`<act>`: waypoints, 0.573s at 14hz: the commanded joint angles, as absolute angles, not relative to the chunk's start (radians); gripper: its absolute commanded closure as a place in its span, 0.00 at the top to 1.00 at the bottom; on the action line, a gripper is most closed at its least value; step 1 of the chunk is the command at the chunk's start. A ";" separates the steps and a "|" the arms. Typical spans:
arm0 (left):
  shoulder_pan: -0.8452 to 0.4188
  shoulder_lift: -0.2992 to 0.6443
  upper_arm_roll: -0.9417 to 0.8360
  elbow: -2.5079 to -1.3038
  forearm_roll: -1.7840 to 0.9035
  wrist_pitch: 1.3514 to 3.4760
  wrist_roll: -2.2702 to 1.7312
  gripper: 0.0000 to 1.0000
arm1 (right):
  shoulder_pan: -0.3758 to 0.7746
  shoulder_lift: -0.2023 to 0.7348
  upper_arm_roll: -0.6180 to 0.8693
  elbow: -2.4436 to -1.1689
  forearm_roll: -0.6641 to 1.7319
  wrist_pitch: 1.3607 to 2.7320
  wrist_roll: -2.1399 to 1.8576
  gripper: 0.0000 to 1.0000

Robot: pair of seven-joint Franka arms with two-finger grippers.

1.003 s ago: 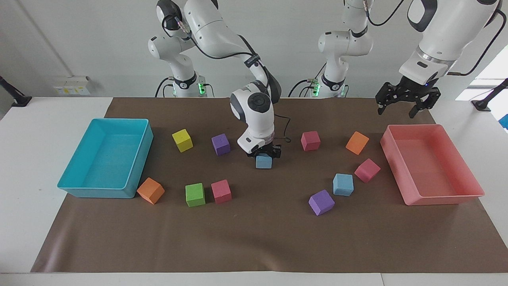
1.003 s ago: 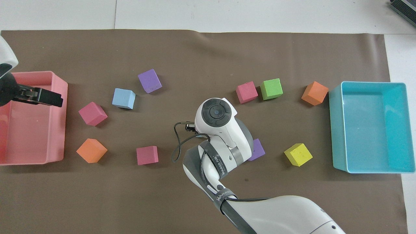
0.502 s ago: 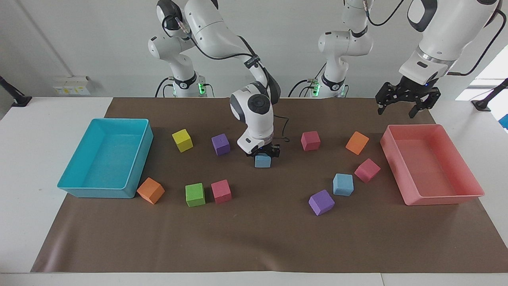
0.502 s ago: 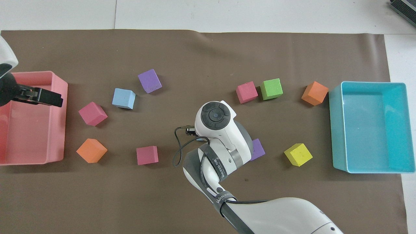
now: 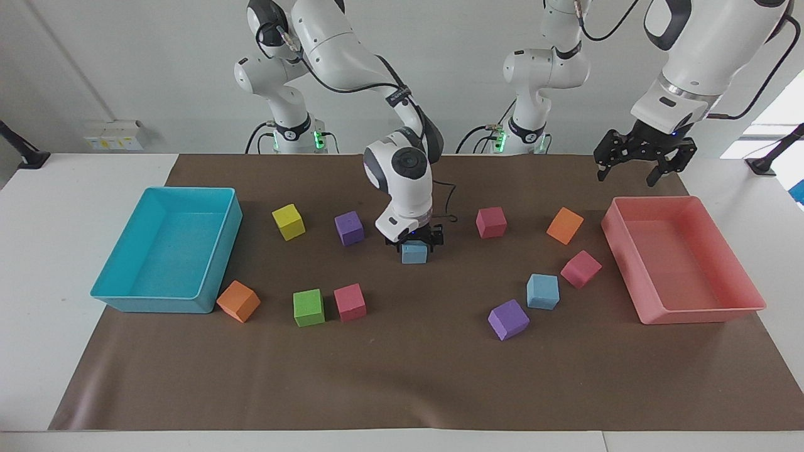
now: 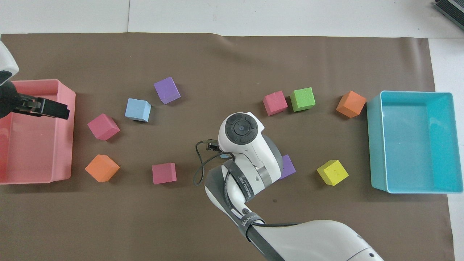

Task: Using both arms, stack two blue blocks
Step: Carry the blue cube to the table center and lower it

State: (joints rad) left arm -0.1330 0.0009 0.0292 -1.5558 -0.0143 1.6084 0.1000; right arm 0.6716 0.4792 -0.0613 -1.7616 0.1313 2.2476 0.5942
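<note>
One blue block (image 5: 414, 253) rests on the brown mat (image 5: 408, 376) mid-table; in the overhead view only a sliver of it (image 6: 227, 156) shows under the right wrist. My right gripper (image 5: 414, 246) is down over it, open, a finger at each side of the cube. The other blue block (image 5: 543, 291) (image 6: 137, 109) lies toward the left arm's end, beside a purple cube (image 5: 508, 319) and a pink cube (image 5: 581, 269). My left gripper (image 5: 642, 171) waits open in the air near the pink tray's (image 5: 700, 317) inner edge.
Scattered cubes lie on the mat: yellow (image 5: 288, 221), purple (image 5: 349, 227), pink (image 5: 491, 222), orange (image 5: 564, 225), orange (image 5: 239, 301), green (image 5: 308, 307), pink (image 5: 350, 302). A cyan tray (image 5: 151, 303) stands at the right arm's end.
The right gripper's fingers have spread apart and let go of the blue block, after shifting it slightly toward the robots. The left arm has not moved.
</note>
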 commanded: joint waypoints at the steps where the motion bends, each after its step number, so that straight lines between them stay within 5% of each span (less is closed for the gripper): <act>1: -0.112 -0.018 0.020 -1.548 -0.026 1.586 0.112 1.00 | 0.657 0.442 -0.063 -1.781 0.130 2.260 0.571 1.00; 8: -0.112 -0.021 0.018 -1.549 -0.026 1.586 0.112 1.00 | 0.519 0.281 -0.069 -1.779 0.114 2.146 0.511 1.00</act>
